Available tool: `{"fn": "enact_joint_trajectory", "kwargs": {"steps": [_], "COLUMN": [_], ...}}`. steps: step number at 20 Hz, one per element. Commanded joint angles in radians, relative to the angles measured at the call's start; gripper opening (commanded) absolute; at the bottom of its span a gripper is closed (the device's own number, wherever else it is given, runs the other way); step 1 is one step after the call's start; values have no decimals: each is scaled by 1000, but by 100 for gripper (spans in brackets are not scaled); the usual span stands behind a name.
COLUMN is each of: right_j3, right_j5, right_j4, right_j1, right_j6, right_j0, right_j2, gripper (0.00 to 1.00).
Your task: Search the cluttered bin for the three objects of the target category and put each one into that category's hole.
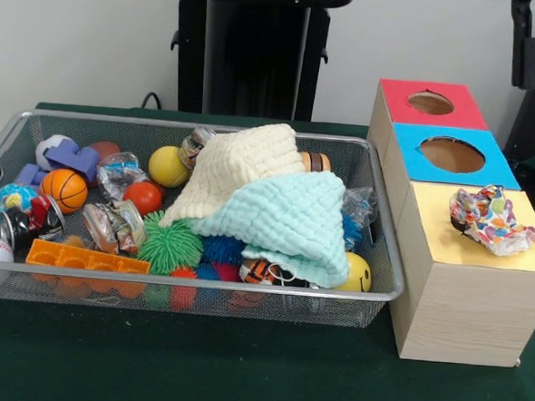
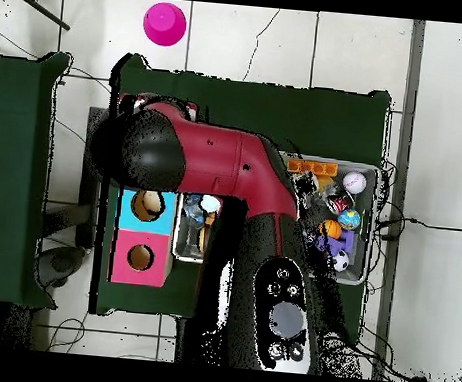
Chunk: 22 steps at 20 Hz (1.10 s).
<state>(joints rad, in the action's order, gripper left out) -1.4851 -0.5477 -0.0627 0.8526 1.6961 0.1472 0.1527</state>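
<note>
Wire bin (image 1: 371, 293) of toys, cloths (image 1: 267, 205) hiding many, arm (image 2: 217, 163) covering bin overhead, jaws closed.

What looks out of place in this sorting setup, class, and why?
A crumpled patterned cloth lies on the yellow box top, covering where its hole should be, while the red and blue holes stay open. Two towels, cream and mint, drape over toys in the mesh bin.

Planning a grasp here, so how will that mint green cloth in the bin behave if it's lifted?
The mint green cloth would probably hang limp: it sags over the toys beneath. Looks light. Lifting it may drag the cream cloth lying partly under it.
</note>
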Motion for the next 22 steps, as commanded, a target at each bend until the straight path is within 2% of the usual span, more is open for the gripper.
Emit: {"fn": "enact_joint_trajectory", "kwargs": {"steps": [1,6,22], "right_j3": [-107,-123,-141], "right_j5": [98,163,246], "right_j4": [62,66,76], "right_j1": [-83,-99,-129], "right_j6": [129,132,131], "right_j0": [6,8,2], "right_j2": [-14,-11,-18], "gripper": [0,0,0]}}
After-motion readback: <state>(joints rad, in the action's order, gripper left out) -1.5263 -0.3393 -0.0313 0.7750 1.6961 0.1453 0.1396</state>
